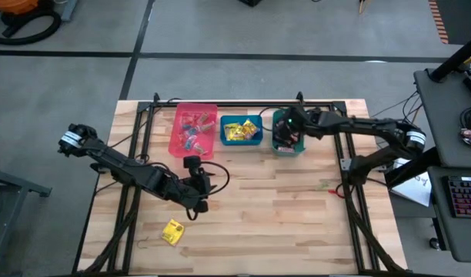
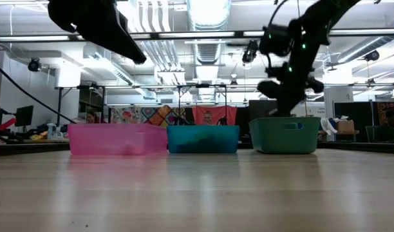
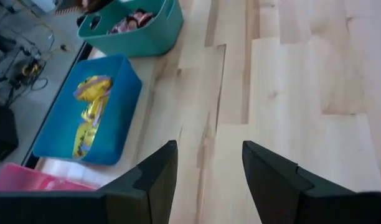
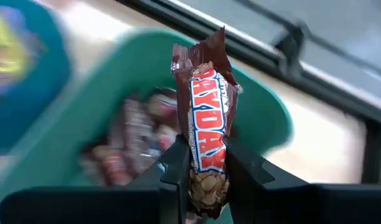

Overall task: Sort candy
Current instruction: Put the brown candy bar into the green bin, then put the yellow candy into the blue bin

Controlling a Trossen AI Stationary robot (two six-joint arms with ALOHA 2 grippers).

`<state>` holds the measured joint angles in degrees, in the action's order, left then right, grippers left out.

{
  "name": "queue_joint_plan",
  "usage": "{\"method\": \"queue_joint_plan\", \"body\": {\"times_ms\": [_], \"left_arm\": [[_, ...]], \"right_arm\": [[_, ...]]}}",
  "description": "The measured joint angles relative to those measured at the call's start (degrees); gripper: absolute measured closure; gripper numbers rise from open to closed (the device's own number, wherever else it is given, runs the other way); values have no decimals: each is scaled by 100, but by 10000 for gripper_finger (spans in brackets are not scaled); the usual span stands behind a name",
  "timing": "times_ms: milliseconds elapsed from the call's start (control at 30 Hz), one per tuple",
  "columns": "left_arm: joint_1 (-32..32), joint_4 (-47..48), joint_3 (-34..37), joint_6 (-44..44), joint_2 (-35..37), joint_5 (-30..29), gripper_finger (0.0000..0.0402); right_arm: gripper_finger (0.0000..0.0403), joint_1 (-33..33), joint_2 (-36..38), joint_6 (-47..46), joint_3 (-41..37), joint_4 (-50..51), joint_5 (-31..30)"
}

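Observation:
My right gripper (image 4: 206, 149) is over the teal bin (image 1: 288, 142) at the table's far edge, shut on a brown-red candy bar (image 4: 207, 93). More dark bars (image 4: 131, 146) lie in that bin. My left gripper (image 3: 209, 149) hangs open above bare wood near the table's middle (image 1: 205, 188), with nothing between its fingers. A yellow candy packet (image 1: 172, 231) lies flat on the table near the front left. The blue bin (image 1: 242, 131) holds yellow candy (image 3: 91, 112), and the pink bin (image 1: 193, 129) holds small wrapped pieces. My right gripper pinches the candy bar's lower half (image 4: 206, 140) between its two fingers, one on each narrow side edge. The bar stands up out of the fingers, its crimped end (image 4: 200, 53) free beyond them, lifted clear above the teal bin.
The three bins stand side by side along the far edge (image 2: 200, 138). Black frame rails (image 1: 143, 138) run along the table's left, right and far sides. A wide stretch of bare wood (image 1: 282, 208) lies between the bins and the near edge.

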<state>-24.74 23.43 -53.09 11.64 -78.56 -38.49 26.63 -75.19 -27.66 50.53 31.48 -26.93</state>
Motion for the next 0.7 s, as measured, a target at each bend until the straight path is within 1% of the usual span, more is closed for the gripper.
{"method": "queue_joint_plan", "body": {"times_ms": [100,300,400,567,700], "left_arm": [[10,59,29,191,-2,-1,238],[12,95,34,324,-4,-3,238],[12,102,34,338,-4,-5,238],[10,112,34,429,-4,-5,238],[10,127,34,526,-7,-1,238]], "right_arm": [[334,220,-94,-305,-180,4,2],[325,252,-234,-585,-294,-62,-145],[307,252,-251,-585,-294,-68,-156],[267,252,-252,-585,-294,-68,-158],[249,252,-248,-553,-294,-65,-158]]}}
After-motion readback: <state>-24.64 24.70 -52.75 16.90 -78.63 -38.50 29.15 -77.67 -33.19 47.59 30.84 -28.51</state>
